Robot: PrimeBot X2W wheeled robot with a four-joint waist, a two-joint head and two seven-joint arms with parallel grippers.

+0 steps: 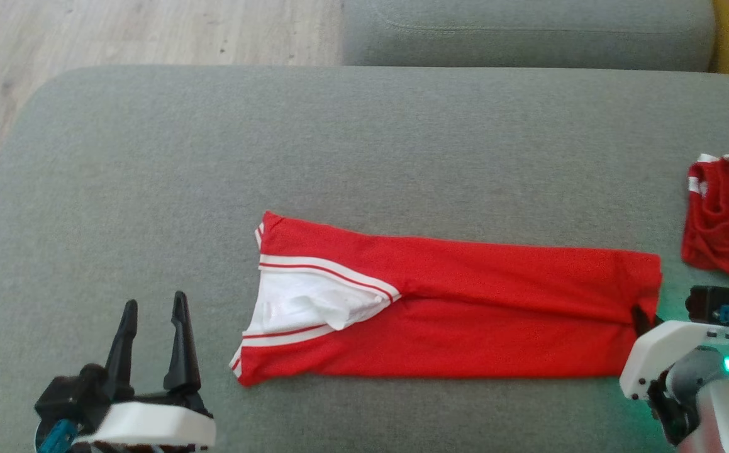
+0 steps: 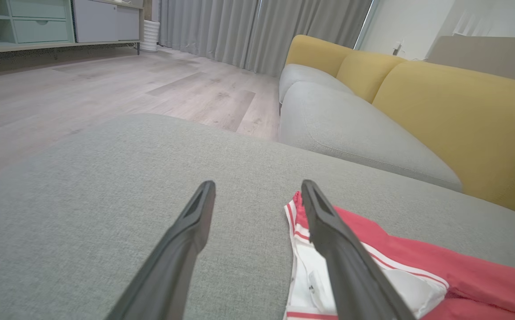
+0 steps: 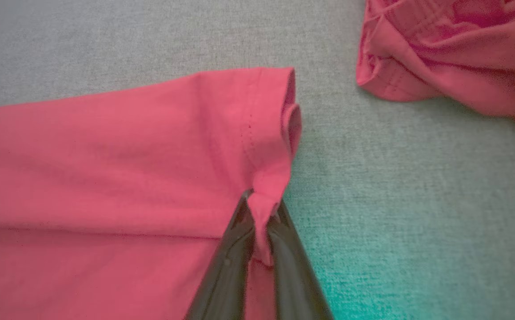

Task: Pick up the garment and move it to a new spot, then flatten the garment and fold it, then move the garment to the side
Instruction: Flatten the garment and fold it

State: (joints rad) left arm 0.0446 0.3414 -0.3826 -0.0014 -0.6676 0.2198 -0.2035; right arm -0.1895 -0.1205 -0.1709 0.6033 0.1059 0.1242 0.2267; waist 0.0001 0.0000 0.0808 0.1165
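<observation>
Garment [image 1: 465,302] flat on cushion [image 1: 339,138], right claw [image 3: 262,202] pinching its hem, left claw [image 1: 155,302] spread, empty, near other end

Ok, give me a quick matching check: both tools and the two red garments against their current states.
1 left tool
2 right tool
3 long red garment
4 second red garment

A bunched up at far right
B shut on the long garment's end
C open, off the cloth
D folded flat in a strip

Pairs: 1-C, 2-B, 3-D, 4-A
</observation>
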